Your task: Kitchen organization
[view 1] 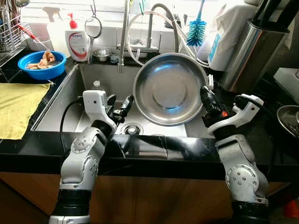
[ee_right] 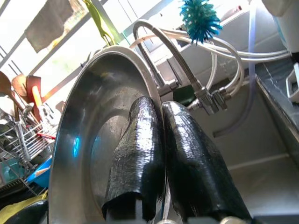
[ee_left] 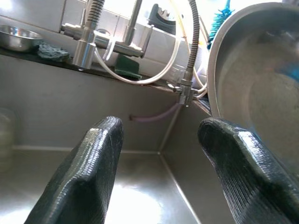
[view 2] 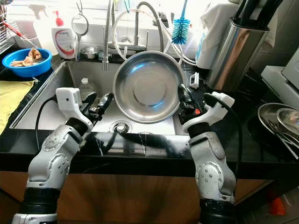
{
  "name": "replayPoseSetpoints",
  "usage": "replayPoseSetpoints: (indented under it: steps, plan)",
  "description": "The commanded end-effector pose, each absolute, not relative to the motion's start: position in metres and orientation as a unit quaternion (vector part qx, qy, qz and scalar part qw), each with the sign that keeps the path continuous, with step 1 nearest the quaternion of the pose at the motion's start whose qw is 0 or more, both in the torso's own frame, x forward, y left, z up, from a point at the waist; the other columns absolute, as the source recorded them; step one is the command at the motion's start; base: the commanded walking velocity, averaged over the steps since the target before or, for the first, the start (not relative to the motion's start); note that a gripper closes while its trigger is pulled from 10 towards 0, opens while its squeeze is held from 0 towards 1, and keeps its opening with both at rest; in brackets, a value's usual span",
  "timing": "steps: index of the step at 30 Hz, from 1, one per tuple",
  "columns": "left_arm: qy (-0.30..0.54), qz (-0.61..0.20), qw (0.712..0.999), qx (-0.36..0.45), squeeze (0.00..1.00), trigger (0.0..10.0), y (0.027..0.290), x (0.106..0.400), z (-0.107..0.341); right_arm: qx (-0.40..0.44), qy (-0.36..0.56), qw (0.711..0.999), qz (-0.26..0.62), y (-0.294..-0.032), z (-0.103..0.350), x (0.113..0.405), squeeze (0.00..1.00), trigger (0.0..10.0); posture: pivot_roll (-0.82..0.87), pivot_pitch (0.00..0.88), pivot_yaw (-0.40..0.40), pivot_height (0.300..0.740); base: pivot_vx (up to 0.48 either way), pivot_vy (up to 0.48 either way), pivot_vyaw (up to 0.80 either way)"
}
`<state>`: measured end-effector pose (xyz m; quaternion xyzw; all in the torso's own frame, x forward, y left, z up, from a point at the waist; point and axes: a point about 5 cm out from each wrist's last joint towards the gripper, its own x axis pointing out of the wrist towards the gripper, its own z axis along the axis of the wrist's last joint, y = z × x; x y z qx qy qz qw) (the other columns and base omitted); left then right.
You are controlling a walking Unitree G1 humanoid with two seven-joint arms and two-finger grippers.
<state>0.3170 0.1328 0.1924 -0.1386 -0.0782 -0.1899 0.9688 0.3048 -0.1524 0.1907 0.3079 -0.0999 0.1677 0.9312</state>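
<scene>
A large steel bowl (view 1: 168,88) stands tilted on edge over the sink (view 1: 60,105), its hollow facing me. My right gripper (view 1: 206,96) is shut on the bowl's right rim; in the right wrist view its two black fingers (ee_right: 140,135) pinch the rim of the bowl (ee_right: 84,140). My left gripper (view 1: 119,105) hangs open above the sink, left of the bowl and apart from it. Nothing lies between the fingers (ee_left: 88,172) in the left wrist view, where the bowl's edge (ee_left: 219,60) is close by.
A drain (view 1: 132,128) lies below the bowl, and a small clear bottle (view 1: 96,86) stands in the sink. A faucet (view 1: 124,37) and hoses hang behind. On the left counter are a blue bowl (view 1: 41,64), a yellow cloth (view 1: 18,105) and a soap bottle (view 1: 78,42). A steel canister (view 1: 250,53) stands on the right.
</scene>
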Motion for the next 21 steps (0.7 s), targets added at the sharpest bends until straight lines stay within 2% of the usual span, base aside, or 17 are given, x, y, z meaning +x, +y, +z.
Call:
replayPoseSetpoints:
  steps: [1, 8, 9, 11, 12, 14, 15, 17, 18, 21]
  plan:
    - [-0.085, -0.213, 0.961, -0.153, 0.00, 10.0, 0.1260, 0.3141, 0.1983, 0.300, -0.119, 0.926, 0.195, -0.1463, 0.2019, 0.3016, 0.00, 10.0, 0.10, 0.000, -0.079, 0.740, 0.000, 0.000, 0.00]
    - [-0.082, -0.218, 0.958, -0.169, 0.00, 10.0, 0.1260, 0.3126, 0.2004, 0.297, -0.122, 0.926, 0.197, -0.1455, 0.2026, 0.3020, 0.00, 10.0, 0.11, 0.000, -0.079, 0.740, 0.000, 0.000, 0.00]
    - [-0.083, -0.213, 0.957, -0.178, 0.15, 10.0, 0.1275, 0.3132, 0.2008, 0.297, -0.122, 0.927, 0.195, -0.1456, 0.2023, 0.3020, 0.00, 10.0, 0.11, 0.000, -0.079, 0.740, 0.000, 0.000, 0.00]
    - [-0.083, -0.212, 0.957, -0.179, 0.15, 10.0, 0.1278, 0.3134, 0.2008, 0.297, -0.121, 0.927, 0.195, -0.1457, 0.2022, 0.3020, 0.00, 10.0, 0.11, 0.000, -0.079, 0.740, 0.000, 0.000, 0.00]
    - [-0.081, -0.197, 0.959, -0.189, 1.00, 10.0, 0.1312, 0.3152, 0.1998, 0.297, -0.120, 0.927, 0.192, -0.1464, 0.2015, 0.3022, 0.00, 10.0, 0.11, 0.000, -0.078, 0.740, 0.000, 0.000, 0.00]
    - [-0.079, -0.188, 0.960, -0.194, 1.00, 10.0, 0.1333, 0.3160, 0.1992, 0.298, -0.119, 0.928, 0.189, -0.1471, 0.2008, 0.3024, 0.00, 10.0, 0.11, 0.000, -0.078, 0.740, 0.000, 0.000, 0.00]
    - [-0.079, -0.188, 0.960, -0.193, 0.91, 10.0, 0.1334, 0.3158, 0.1993, 0.298, -0.119, 0.928, 0.187, -0.1477, 0.2008, 0.3026, 0.00, 10.0, 0.11, 0.000, -0.078, 0.740, 0.000, 0.000, 0.00]
    - [-0.079, -0.190, 0.960, -0.192, 0.91, 10.0, 0.1332, 0.3156, 0.1994, 0.299, -0.119, 0.928, 0.187, -0.1479, 0.2009, 0.3027, 0.00, 10.0, 0.11, 0.000, -0.078, 0.740, 0.000, 0.000, 0.00]
    - [-0.079, -0.189, 0.959, -0.193, 0.00, 10.0, 0.1332, 0.3158, 0.1998, 0.296, -0.119, 0.929, 0.187, -0.1481, 0.2014, 0.3029, 0.00, 10.0, 0.11, 0.000, -0.080, 0.740, 0.000, 0.000, 0.00]
    - [-0.077, -0.179, 0.958, -0.208, 0.00, 10.0, 0.1349, 0.3158, 0.1994, 0.293, -0.119, 0.931, 0.184, -0.1496, 0.2017, 0.3034, 0.00, 10.0, 0.11, 0.000, -0.080, 0.740, 0.000, 0.000, 0.00]
